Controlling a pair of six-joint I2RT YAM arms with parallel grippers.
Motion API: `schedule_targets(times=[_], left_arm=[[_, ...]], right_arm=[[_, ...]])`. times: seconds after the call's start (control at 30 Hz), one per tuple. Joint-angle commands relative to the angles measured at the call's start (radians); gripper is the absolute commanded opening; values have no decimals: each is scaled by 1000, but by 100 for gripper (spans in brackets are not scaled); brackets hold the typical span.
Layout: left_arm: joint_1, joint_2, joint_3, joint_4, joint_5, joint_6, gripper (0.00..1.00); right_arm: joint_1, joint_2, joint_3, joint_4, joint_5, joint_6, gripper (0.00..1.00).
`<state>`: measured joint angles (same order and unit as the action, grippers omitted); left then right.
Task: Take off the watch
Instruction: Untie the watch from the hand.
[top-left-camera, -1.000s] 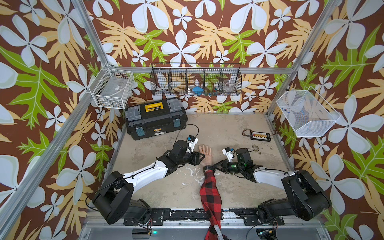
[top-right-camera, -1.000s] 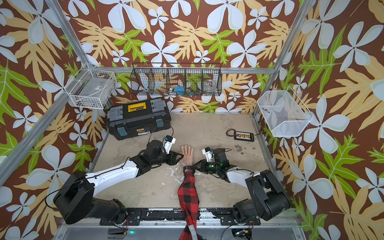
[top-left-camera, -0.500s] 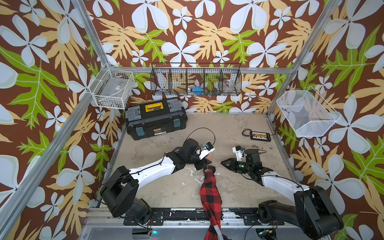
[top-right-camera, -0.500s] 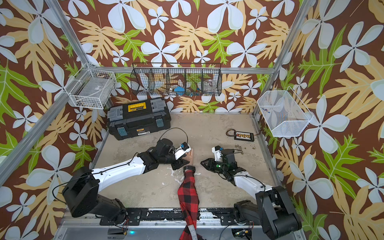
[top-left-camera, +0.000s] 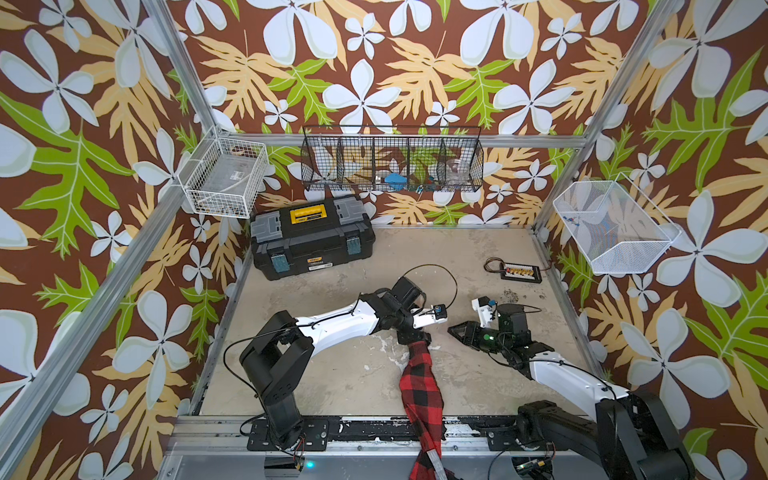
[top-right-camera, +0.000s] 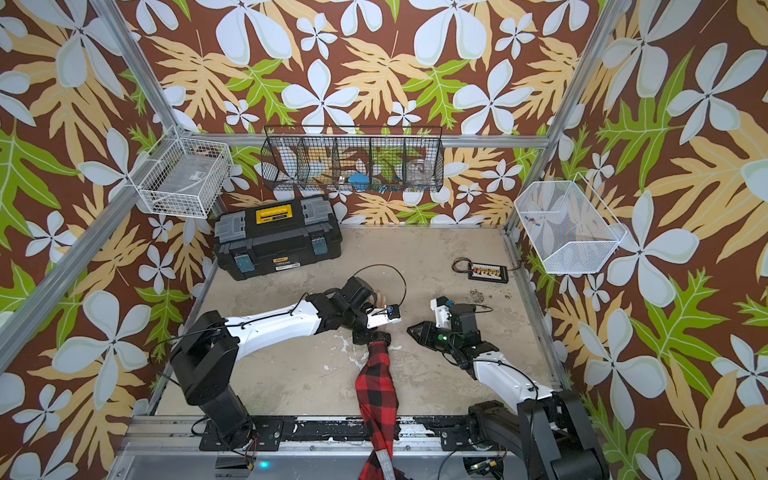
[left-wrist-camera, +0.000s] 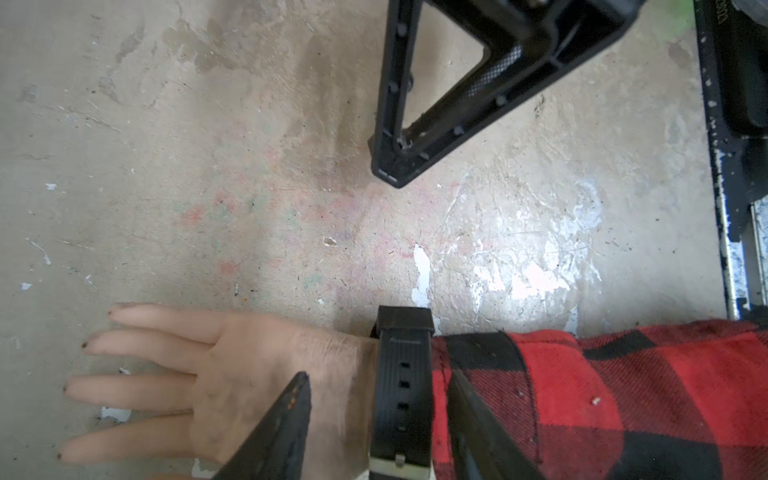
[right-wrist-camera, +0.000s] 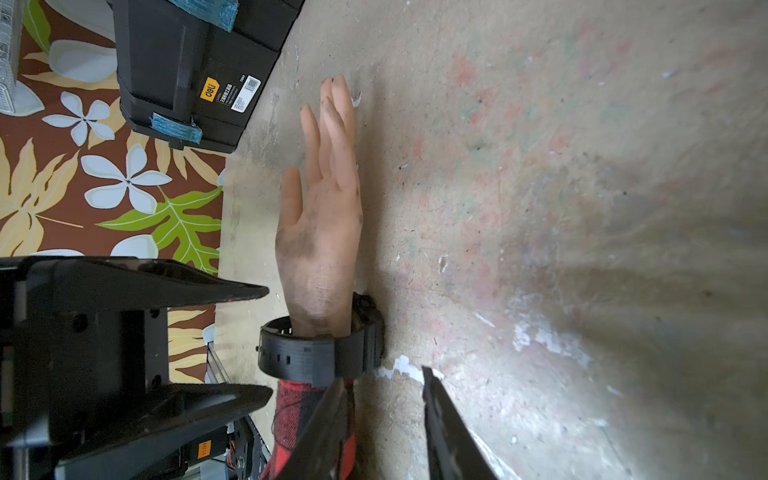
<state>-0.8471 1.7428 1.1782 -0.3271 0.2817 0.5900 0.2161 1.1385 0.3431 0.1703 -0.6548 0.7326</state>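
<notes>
- You have bare table (left-wrist-camera: 415, 232) between your right hand (top-left-camera: 453, 330) and the dummy wrist (left-wrist-camera: 340, 361).
- Your left hand (left-wrist-camera: 376, 374) straddles the watch (left-wrist-camera: 401, 386), filling the wrist's other side.

One watch (right-wrist-camera: 299, 357), one sleeved dummy arm (top-left-camera: 417, 384), one toolbox (top-left-camera: 311, 243), three wire baskets (top-left-camera: 216, 200) (top-left-camera: 392, 183) (top-left-camera: 623, 254), two robot arms (top-left-camera: 340, 325) (top-left-camera: 569, 374).

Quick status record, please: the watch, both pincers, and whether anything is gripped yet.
watch: around the wrist of the mannequin hand, next to the plaid sleeve
left pincer: open, jaws either side of the strap, not closed on it
right pincer: open, empty, beside the wrist and apart from it
gripped: nothing
</notes>
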Motion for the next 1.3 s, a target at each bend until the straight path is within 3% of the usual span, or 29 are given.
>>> schedule_targets(times=[0.0,0.63,0.83,1.27], left_arm=[[-3,22,27,-61,-7,46,53],[-1,60,89,-110,23,79,30],[-2,51,89,-110,33,82,23],[-1,28,81,-99,45,64,22]], right_arm=[[0,-3,-3,20,-14,13,33],[7,51,29,54,-53,20,34],[77,91,65,54,-47,9,45],[161,192,63,131,-37,30,51]])
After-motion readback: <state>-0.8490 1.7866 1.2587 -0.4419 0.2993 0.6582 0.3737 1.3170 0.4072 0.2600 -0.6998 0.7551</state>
